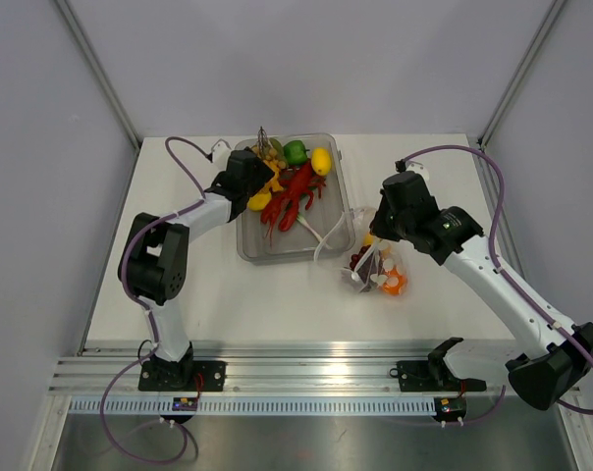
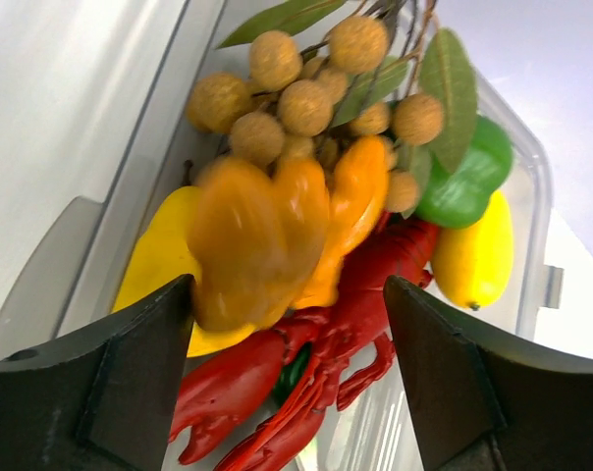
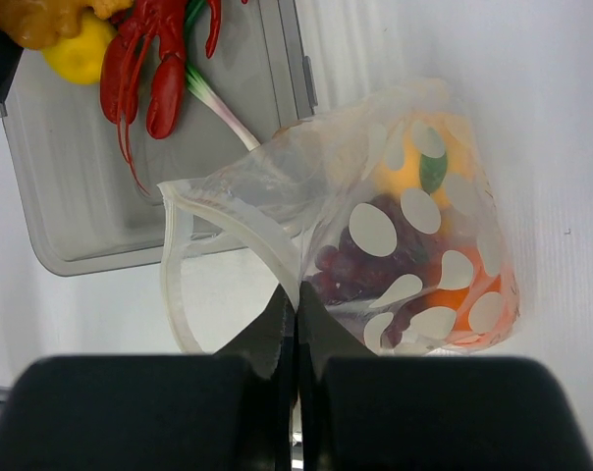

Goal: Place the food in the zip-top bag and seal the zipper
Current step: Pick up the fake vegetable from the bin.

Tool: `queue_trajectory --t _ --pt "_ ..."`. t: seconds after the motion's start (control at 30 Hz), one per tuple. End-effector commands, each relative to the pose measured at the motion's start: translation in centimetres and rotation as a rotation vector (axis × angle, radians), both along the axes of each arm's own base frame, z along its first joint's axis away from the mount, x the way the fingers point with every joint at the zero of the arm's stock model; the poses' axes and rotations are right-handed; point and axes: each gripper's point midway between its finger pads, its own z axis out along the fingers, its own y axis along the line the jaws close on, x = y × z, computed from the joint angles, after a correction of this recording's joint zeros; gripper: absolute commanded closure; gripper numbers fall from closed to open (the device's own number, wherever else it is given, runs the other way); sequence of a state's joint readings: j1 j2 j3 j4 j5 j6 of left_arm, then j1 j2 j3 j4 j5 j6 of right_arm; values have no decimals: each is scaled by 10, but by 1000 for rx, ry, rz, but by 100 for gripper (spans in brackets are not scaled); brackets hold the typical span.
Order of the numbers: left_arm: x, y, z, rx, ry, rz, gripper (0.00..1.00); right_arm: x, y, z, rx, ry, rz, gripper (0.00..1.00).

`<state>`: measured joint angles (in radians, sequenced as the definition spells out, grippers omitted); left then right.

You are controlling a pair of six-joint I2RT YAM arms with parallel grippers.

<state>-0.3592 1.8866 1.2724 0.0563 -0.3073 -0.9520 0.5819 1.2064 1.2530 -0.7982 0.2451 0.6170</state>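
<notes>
**White Table Inside a Pale Grey Enclosure**

A white table (image 1: pixel 228 304) filled the middle of the overhead view. Its matte top was evenly lit and carried only soft, faint shadows. Plain pale grey walls (image 1: pixel 306 59) stood behind it and on both sides, joined by slim metal posts (image 1: pixel 95 64) that rose from the far corners. A slotted aluminium rail (image 1: pixel 316 373) ran along the near edge, with a toothed white strip (image 1: pixel 306 404) just below it. Nearest the camera lay a dull grey panel (image 1: pixel 306 442).

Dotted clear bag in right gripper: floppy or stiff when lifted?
Likely floppy: the soft clear white-dotted plastic bag is crumpled, its mouth strip curling. Probably bottom-heavy too: toy food bunches at the end away from the right gripper.
</notes>
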Motion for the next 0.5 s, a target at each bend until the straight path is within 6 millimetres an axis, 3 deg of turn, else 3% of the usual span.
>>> queue_trajectory --t 0.0,0.27,0.47 --pt "18 -6 35 -17 -136 -10 22 5 -2 19 4 -54 -12 100" --pt "19 -7 28 -6 -138 -26 23 6 1 15 2 -38 -6 100" --pt "16 -13 20 3 -120 -71 30 6 1 12 -2 -29 -6 100"
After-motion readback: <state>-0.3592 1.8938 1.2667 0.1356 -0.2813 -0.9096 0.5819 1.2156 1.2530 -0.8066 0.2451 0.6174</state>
